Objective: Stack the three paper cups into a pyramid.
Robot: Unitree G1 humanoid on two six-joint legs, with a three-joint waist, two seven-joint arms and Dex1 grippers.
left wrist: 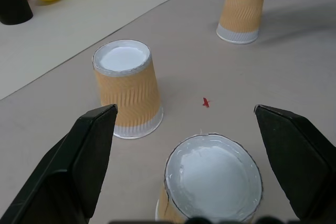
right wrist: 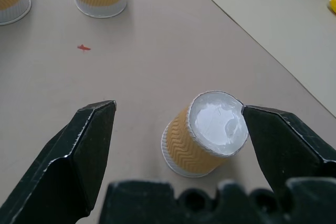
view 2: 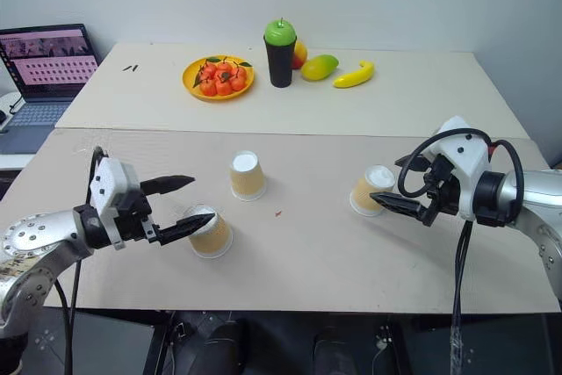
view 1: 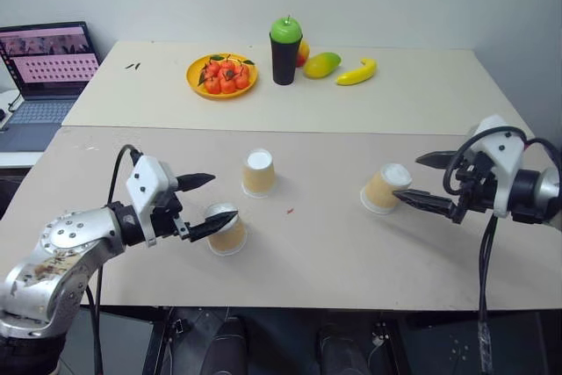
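Three paper cups sit upside down on the worktop [view 1: 351,252], white bases up, all apart, no pyramid yet; near cup [view 1: 226,229] sits in front of the robot's left side, middle cup [view 1: 259,173] just beyond it toward the centre, right cup [view 1: 384,188] well apart on the right side.

Left tool [view 1: 204,205] is wide open, holding nothing; in the left wrist view the near cup [left wrist: 212,179] sits between the two black fingers [left wrist: 79,156] with a gap on each side. Right tool [view 2: 406,185] is likewise spread wide and empty; in the right wrist view one finger [right wrist: 278,140] looks to sit right at the right cup's [right wrist: 206,135] base edge, touching or just beside, can't tell.

Risks, judged from here: these cups look light and thin, so a finger brushing one before closing probably skids or tips it; right cup is the likelier case given that near finger; closing hard likely crushes the tapered wall, and a dented cup makes a poor base; near and middle cups stand close, so a wide left tool could knock the middle one on the way in; a base pair left too far apart gives the top cup nothing to bridge.

Further back, black cup [view 1: 284,50], plate of red fruit [view 1: 221,75], mango [view 1: 322,64], banana [view 1: 356,72], laptop [view 1: 48,68]; well clear of the work.
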